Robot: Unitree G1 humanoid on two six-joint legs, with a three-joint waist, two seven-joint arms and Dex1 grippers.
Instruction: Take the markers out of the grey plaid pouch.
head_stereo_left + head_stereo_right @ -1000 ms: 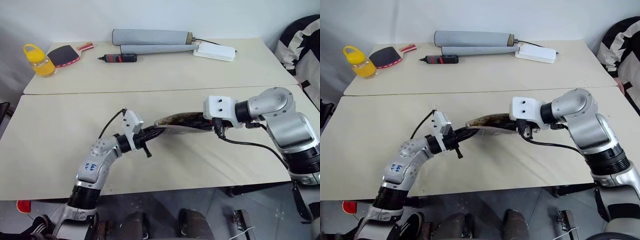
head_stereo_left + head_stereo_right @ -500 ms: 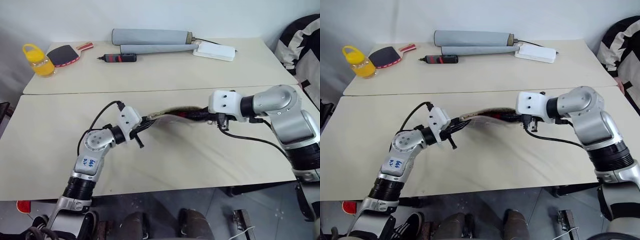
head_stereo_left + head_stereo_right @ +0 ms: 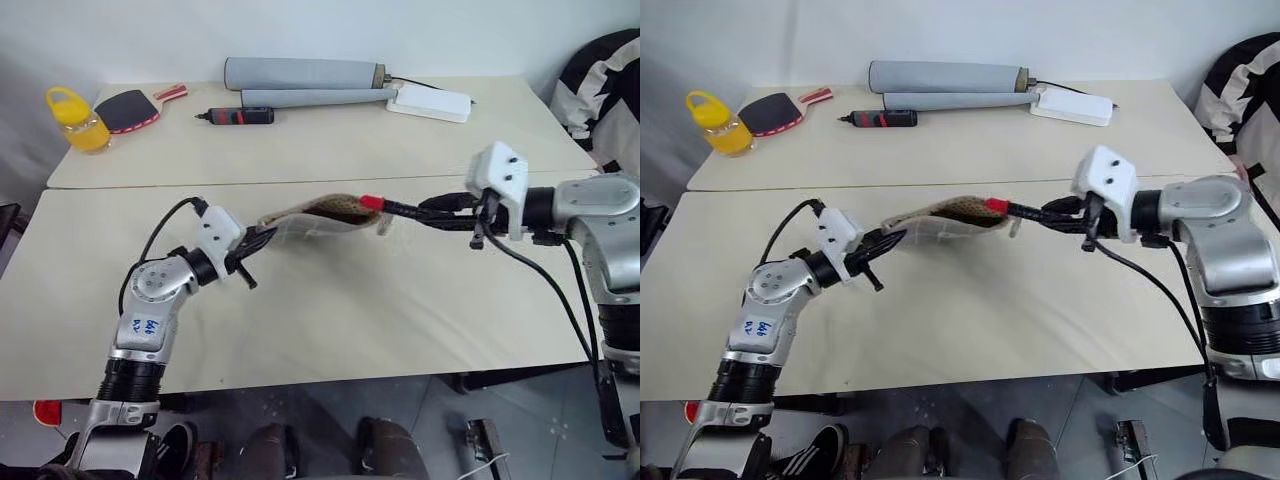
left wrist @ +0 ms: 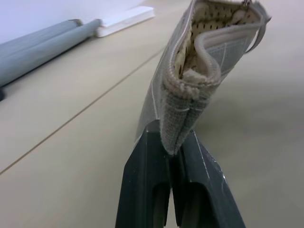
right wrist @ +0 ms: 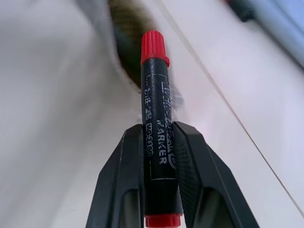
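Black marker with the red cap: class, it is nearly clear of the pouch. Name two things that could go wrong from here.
1. The right gripper grips the black marker near its tail end only, so it might pivot or slip.
2. The left gripper pinches just one corner of the grey plaid pouch, which hangs lifted off the table with its mouth open; anything else inside might slide out, or the pouch may slip free.

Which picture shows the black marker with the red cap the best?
The right wrist view: the marker stands large there, clamped between the right gripper fingers, with white print on its barrel. In the eye views it is a thin stick at the mouth of the grey plaid pouch.
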